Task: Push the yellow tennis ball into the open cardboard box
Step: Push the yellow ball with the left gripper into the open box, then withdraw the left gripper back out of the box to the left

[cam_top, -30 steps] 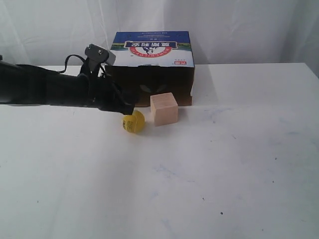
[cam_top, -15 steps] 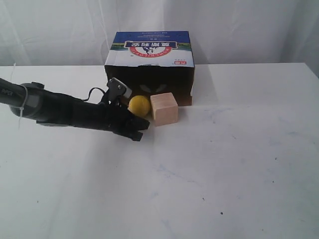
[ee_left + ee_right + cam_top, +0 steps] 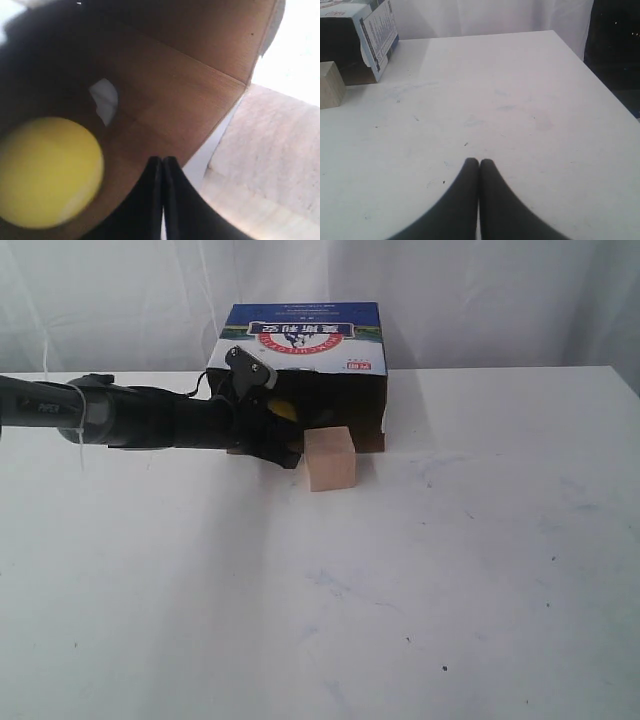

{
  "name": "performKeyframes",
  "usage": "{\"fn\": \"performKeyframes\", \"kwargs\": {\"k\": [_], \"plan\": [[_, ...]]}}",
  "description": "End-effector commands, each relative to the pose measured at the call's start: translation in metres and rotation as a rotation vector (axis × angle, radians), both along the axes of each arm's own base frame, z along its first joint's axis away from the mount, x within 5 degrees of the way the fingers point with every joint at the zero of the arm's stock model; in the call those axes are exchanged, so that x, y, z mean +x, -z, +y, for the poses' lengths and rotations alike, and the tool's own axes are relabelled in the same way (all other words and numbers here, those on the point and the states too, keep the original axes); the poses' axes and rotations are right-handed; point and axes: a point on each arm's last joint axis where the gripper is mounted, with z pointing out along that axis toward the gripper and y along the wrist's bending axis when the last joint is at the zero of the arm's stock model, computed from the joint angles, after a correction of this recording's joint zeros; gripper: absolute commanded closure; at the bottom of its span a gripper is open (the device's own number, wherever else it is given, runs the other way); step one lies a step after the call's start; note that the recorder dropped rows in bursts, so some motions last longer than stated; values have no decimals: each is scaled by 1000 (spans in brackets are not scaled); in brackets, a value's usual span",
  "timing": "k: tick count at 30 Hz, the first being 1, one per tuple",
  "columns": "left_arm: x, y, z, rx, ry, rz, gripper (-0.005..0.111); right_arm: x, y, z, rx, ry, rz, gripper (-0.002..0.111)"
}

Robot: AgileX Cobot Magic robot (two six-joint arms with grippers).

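The yellow tennis ball lies just inside the dark mouth of the open cardboard box, mostly hidden behind my left gripper. In the left wrist view the ball rests on the box's brown inner floor, off to one side of the shut left gripper, which holds nothing. My right gripper is shut and empty over bare table, far from the box corner. It is not in the exterior view.
A pale wooden cube stands in front of the box's mouth, right beside my left gripper's tips, and also shows in the wrist views. White table spreads in front and to the right.
The ball went from the table in front of the box into its mouth. My left arm swung from behind the ball up to the opening, following it.
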Motion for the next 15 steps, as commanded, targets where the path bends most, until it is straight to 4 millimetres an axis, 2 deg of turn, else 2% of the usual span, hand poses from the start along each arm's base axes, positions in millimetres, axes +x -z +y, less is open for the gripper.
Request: {"fn": "performKeyframes", "kwargs": {"k": [1, 7, 15], "plan": [[5, -3, 5, 35, -21, -37, 107, 0, -1, 0, -3, 1, -17, 108], [-6, -7, 5, 8, -3, -12, 107, 0, -1, 0, -1, 2, -18, 108], [-20, 1, 10, 67, 15, 0, 107, 0, -1, 0, -1, 2, -18, 108]]}}
